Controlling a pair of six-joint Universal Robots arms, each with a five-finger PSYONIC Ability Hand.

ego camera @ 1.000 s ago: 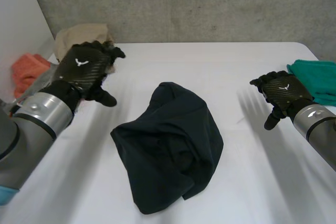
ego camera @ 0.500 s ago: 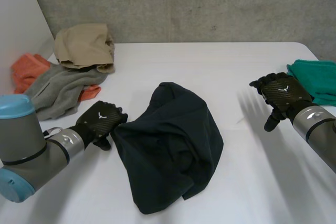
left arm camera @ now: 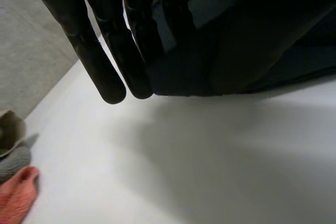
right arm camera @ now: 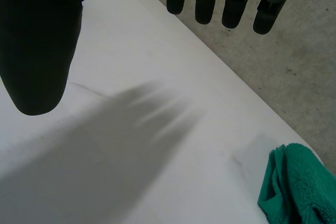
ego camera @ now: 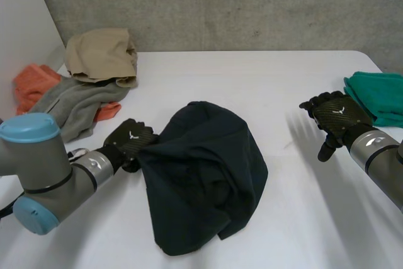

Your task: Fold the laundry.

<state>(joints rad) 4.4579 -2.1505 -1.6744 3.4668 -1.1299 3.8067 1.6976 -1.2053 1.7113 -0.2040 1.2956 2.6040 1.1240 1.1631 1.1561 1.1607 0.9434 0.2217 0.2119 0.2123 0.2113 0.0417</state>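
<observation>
On white table [ego camera: 252, 86], grey wall [ego camera: 220, 4], left hand [ego camera: 130, 143] pinching dark cloth [ego camera: 208, 174], right hand [ego camera: 334, 115] spread.

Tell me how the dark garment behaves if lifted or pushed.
Probably floppy: the dark garment lies in a crumpled, creased heap, so it should drape and unfurl. Likely light, being thin cloth. On the smooth white table, a push would probably bunch it.

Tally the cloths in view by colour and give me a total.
dark cloth: 1
tan cloth: 1
grey cloth: 1
orange cloth: 1, partly under the grey one
green cloth: 1
Total: 5
</observation>
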